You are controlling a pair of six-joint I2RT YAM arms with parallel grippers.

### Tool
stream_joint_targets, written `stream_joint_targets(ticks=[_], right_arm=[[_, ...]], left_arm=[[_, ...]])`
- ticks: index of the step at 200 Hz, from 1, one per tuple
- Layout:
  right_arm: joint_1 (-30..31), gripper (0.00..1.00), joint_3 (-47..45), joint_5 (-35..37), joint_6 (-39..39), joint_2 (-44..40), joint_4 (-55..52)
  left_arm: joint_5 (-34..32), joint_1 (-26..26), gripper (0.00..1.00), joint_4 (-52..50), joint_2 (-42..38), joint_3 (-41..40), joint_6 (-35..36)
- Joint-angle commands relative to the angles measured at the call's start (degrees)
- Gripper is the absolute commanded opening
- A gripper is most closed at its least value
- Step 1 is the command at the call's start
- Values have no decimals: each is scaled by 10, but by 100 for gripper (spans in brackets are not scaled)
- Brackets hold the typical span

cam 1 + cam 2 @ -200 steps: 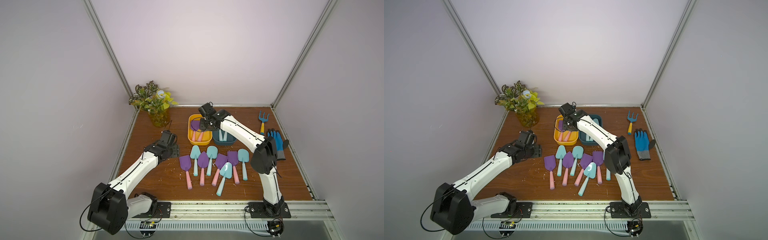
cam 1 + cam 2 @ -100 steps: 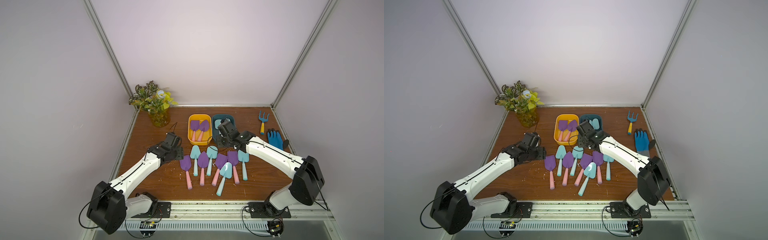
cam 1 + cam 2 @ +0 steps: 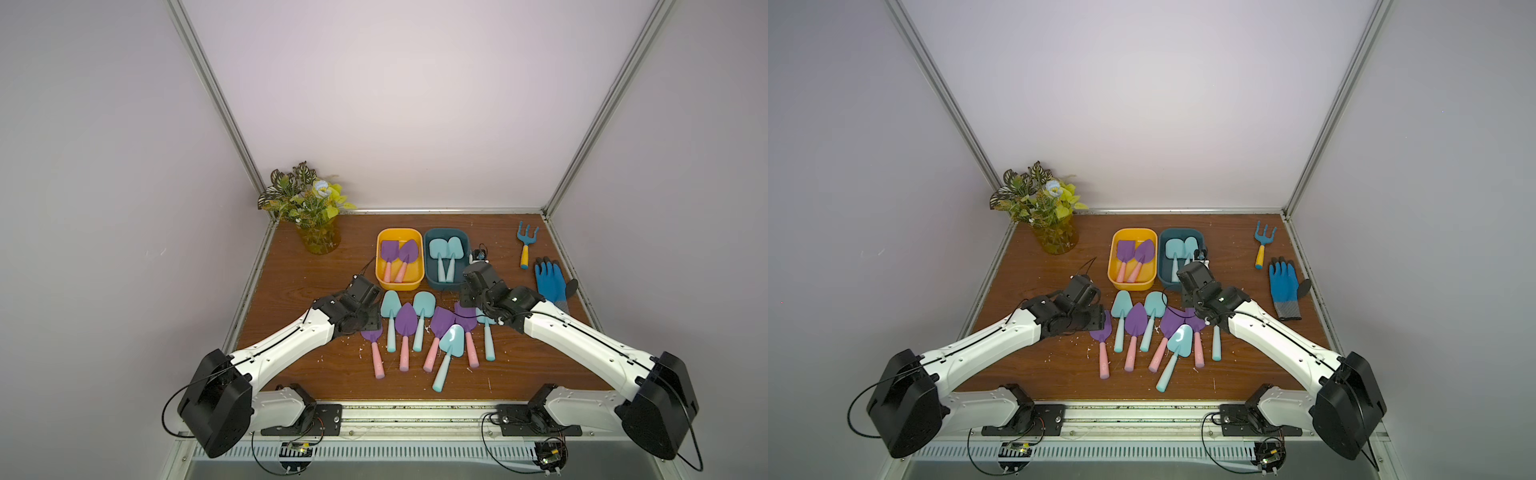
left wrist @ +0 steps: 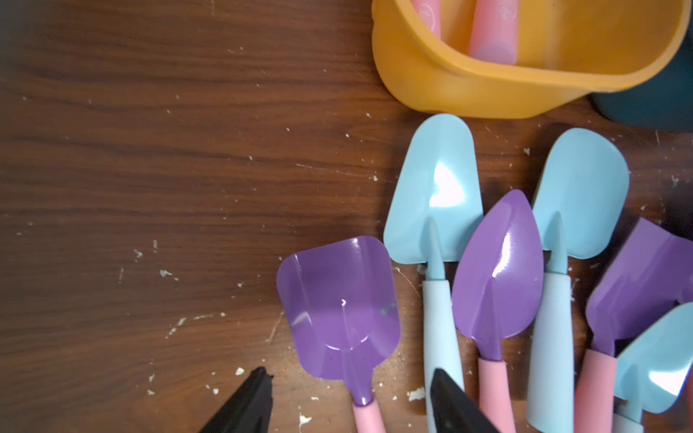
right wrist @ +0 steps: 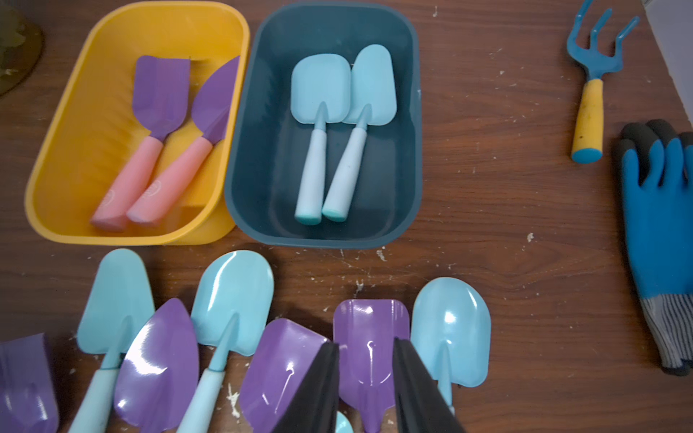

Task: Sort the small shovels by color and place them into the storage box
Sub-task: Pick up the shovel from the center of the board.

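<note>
Several small shovels [image 3: 405, 324] lie in a row on the wooden table, purple blades with pink handles mixed with light-blue ones. The yellow storage box [image 3: 399, 230] holds two purple shovels [image 5: 161, 97]; the teal box [image 3: 446, 230] beside it holds two light-blue shovels [image 5: 322, 93]. My left gripper [image 4: 350, 375] is open, its fingertips either side of the neck of the leftmost purple shovel [image 4: 339, 300], not touching it. My right gripper [image 5: 365, 346] hovers over a square purple blade [image 5: 369, 326] near the row's right end, jaws a narrow gap apart, nothing held.
A blue rake with a yellow handle [image 3: 525, 245] and a blue glove [image 3: 550, 282] lie at the right side. A potted plant [image 3: 311, 212] stands in the back left corner. White crumbs are scattered on the table.
My right arm has swung back from over the boxes to the row of shovels, and its jaws have narrowed. My left gripper has moved right, onto the leftmost purple shovel.
</note>
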Motion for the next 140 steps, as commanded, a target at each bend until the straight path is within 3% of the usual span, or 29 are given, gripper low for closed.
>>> stream_joint_targets(ticks=[1,140], right_arm=[[-25,31,-8,-6,8,-22,22],[-130,36,-51,-120,-55,-37,40]], left_arm=[[-13,-28,69,-21,-1,-4,-33],[-17,-77,69,-46,2,-20,-68]])
